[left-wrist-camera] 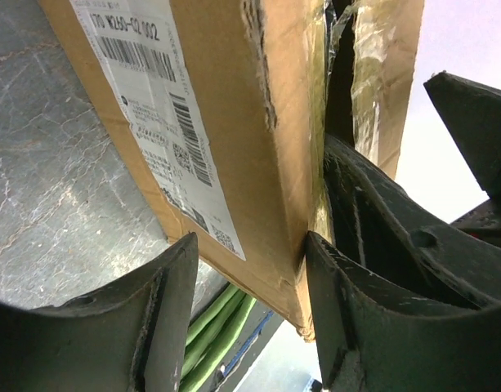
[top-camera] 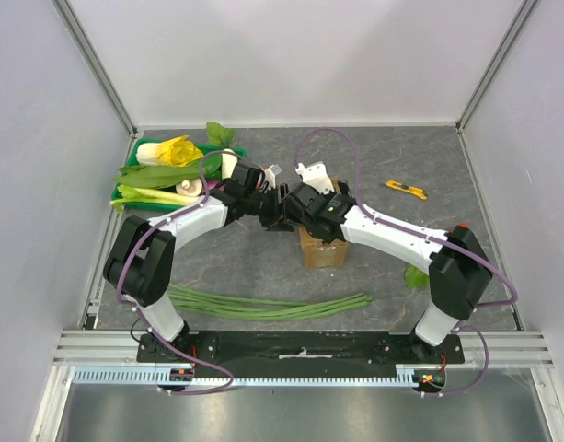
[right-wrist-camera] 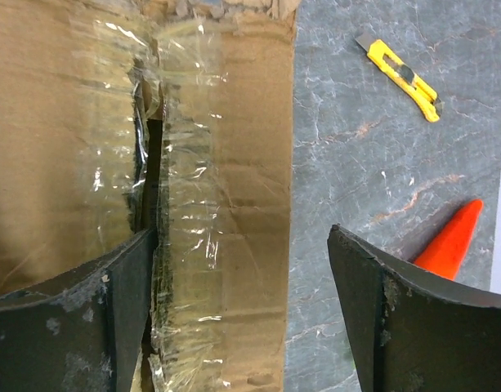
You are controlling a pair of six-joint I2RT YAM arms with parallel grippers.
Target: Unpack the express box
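**Opening the seam:** we judge the flaps come next on the small brown corrugated cardboard express box (top-camera: pixel 323 250), which stands on the grey worktop (top-camera: pixel 263 267) beneath both arms.

Our right end effector (right-wrist-camera: pixel 240 233) stands apart, one finger in the box's split taped seam and the other past its edge. We should close on that flap and fold it outward slowly. The left end effector (left-wrist-camera: pixel 250 245) straddles the box's labelled corner; we cannot tell whether it clamps.

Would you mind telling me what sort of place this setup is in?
Probably a lab robot cell: plain white wall panels in aluminium framing enclose a grey marbled tabletop with a black arm-mounting plate.
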